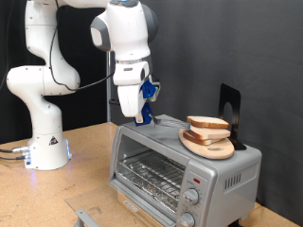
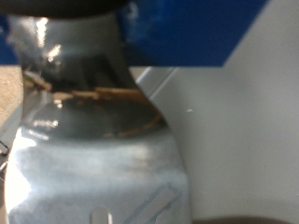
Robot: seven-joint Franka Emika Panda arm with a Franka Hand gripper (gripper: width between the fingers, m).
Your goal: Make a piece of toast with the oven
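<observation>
The white Franka arm is reaching down over the silver toaster oven (image 1: 180, 170), which is sitting on the wooden bench (image 1: 66, 189) towards the exterior view's right, and its tool (image 1: 144, 115) with blue fingers (image 1: 148, 92) is hovering just above, or perhaps touching, the rear left part of the oven's top as that view shows it; contact is not clear. The tool is clenched on a spatula-like utensil; the exterior view is too small to show the gap, but the wrist view is filling up with the utensil's blurred silvery surface (image 2: 93, 159) and a blue part (image 2: 206, 33) at the edge. The oven's glass door is looking open, with the wire rack (image 1: 151, 173) showing inside and two round knobs (image 1: 191, 197) sitting at the front's right. On the oven's top, well apart from the tool towards the exterior view's right, a round wooden plate (image 1: 210, 148) is carrying three bread slices stacked one on the other, the piece of toast (image 1: 207, 123) lying uppermost with its pale face and tan crust. A black upright stand (image 1: 230, 106) is rising just behind the plate
</observation>
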